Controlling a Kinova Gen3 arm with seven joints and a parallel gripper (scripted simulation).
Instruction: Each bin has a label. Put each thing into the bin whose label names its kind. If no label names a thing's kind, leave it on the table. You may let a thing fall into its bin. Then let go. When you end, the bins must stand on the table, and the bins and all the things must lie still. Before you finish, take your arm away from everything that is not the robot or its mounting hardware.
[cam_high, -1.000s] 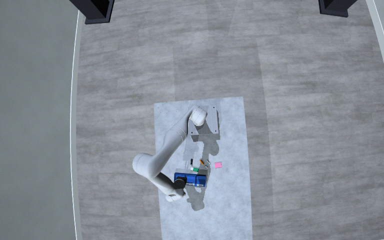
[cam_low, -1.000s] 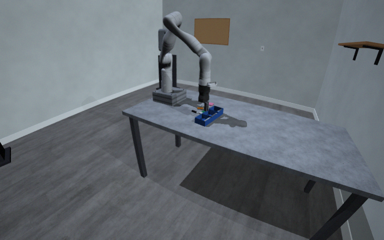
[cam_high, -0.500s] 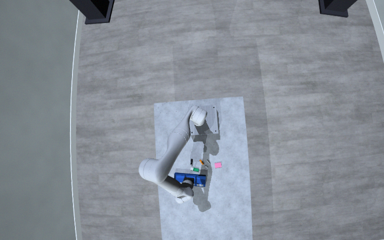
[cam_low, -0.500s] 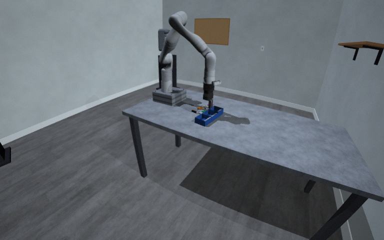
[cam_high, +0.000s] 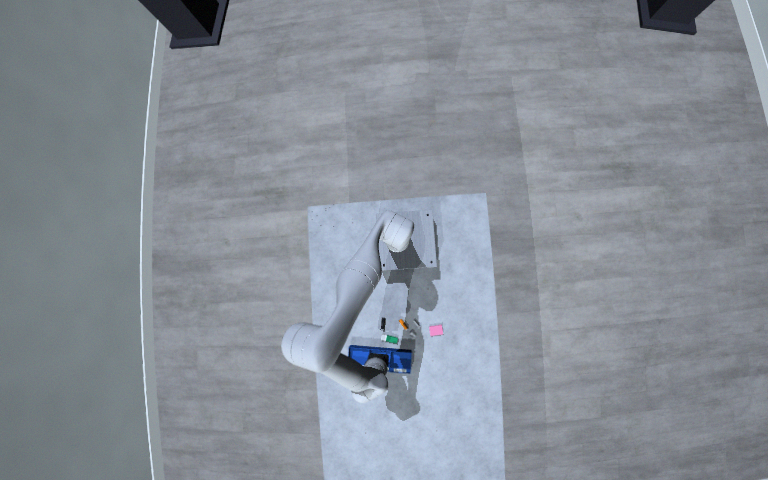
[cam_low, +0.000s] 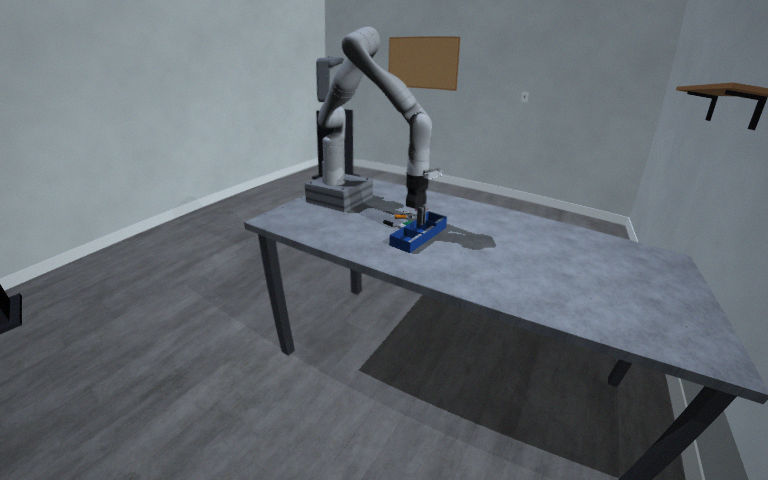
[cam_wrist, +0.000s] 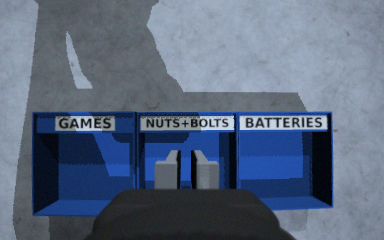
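The blue bins stand in a row. In the wrist view they read GAMES, NUTS+BOLTS and BATTERIES. My gripper points down over NUTS+BOLTS, with a narrow open gap and nothing seen between its fingers. No thing shows in the visible parts of the bins. On the base side lie a green thing with a white end, a black thing, an orange thing, small grey things and a pink square.
The arm's base box stands on the table, beyond the loose things. The green thing lies close to the bins' base-side wall. The wrist hides part of the bins from above.
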